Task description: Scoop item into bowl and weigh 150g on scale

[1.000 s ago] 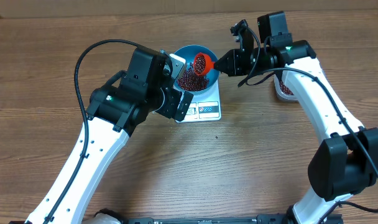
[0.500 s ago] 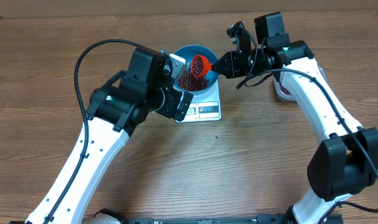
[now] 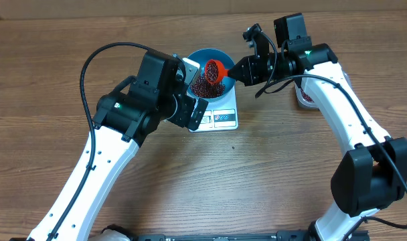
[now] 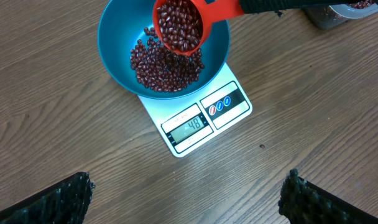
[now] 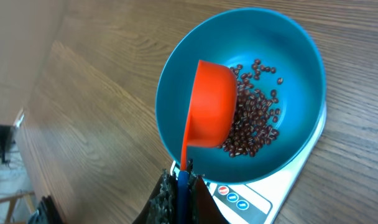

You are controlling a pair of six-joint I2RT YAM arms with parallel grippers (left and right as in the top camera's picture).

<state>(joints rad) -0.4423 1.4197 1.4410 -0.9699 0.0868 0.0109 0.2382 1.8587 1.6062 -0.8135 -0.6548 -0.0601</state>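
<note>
The blue bowl [image 3: 202,53] [image 4: 117,37] [image 5: 288,56] stands on the white scale [image 3: 223,119] [image 4: 195,127] [image 5: 263,199]. A layer of dark red beans [image 4: 164,71] [image 5: 254,124] lies in its bottom. My right gripper [image 3: 241,69] [image 5: 179,186] is shut on the handle of a red scoop [image 3: 214,69] [image 4: 179,28] [image 5: 207,106]. The scoop is full of beans and tilted over the bowl. My left gripper [image 4: 189,193] hangs open and empty over bare table, on the near side of the scale. The display appears to read 48.
A clear tub [image 3: 307,94] [image 4: 338,12] holding more beans sits to the right of the scale, partly under my right arm. My left arm's wrist [image 3: 163,90] crowds the scale's left side in the overhead view.
My right gripper has carried the scoop slightly left, further over the bowl. The left arm has not moved.
</note>
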